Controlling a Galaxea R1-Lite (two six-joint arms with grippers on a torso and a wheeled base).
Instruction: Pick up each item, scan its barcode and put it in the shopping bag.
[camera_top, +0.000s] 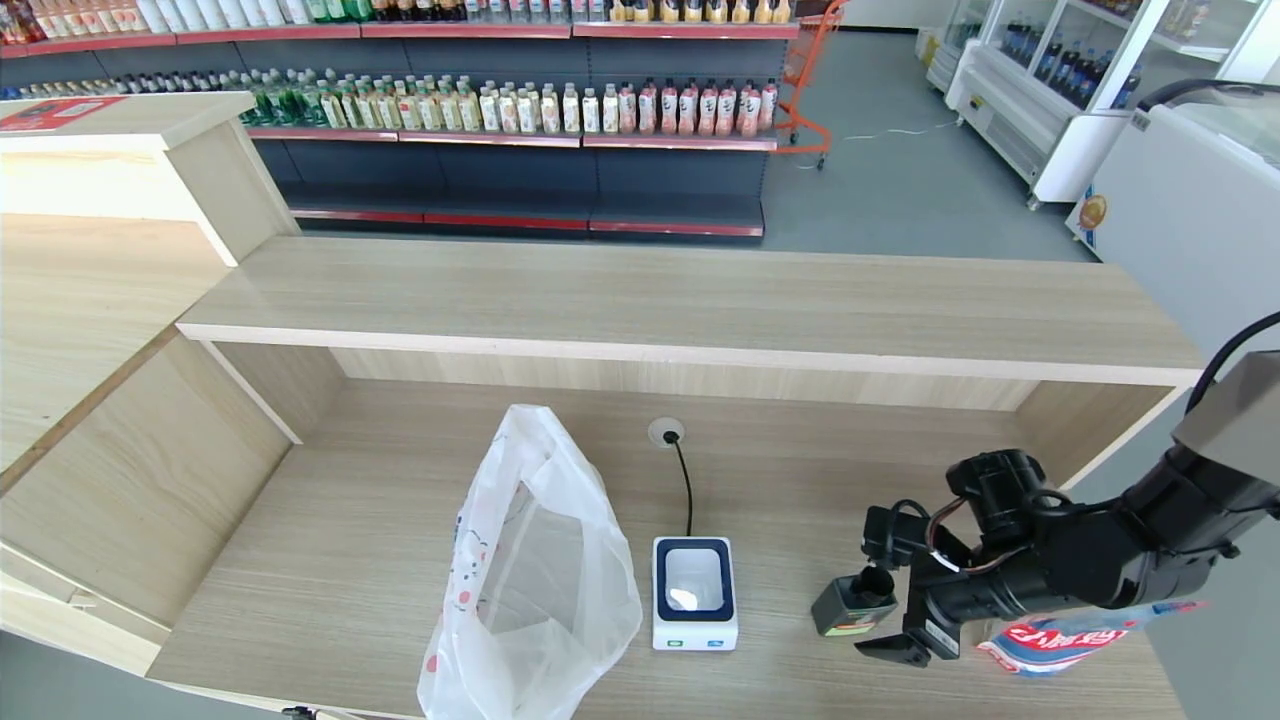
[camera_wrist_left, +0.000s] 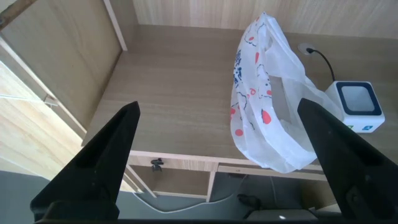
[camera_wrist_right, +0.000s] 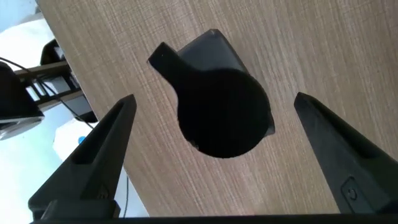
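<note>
Pale wood-grain laminate covers the counter (camera_top: 330, 560), and everything for the task sits along its near half. The white shopping bag (camera_top: 530, 580) stands left of centre with its mouth gaping upward, so an item could probably be dropped in from above without a hand holding it open. Just right of the bag is the scanner (camera_top: 694, 592), its glass window facing up. Its cable (camera_top: 686, 490) runs away to a hole in the far part of the worktop, clear of the working area.

Further right lies the dark capped item (camera_top: 848, 608), a small grey block with a round black cap, resting on the counter. The right gripper (camera_wrist_right: 214, 99) hangs directly over it with its jaws spread wide, one finger on either side of the cap. It grips nothing and I see no contact. That straddling pose looks like the set-up for closing on the item, so the pick-up seems to be the step in hand, with scanning and bagging not yet done. A blue and red packet (camera_top: 1070, 635) lies at the near right, partly under the arm, presumably waiting its turn.

The left gripper (camera_wrist_left: 219, 106) hovers over the near left edge, left of the bag, jaws wide apart and empty.
</note>
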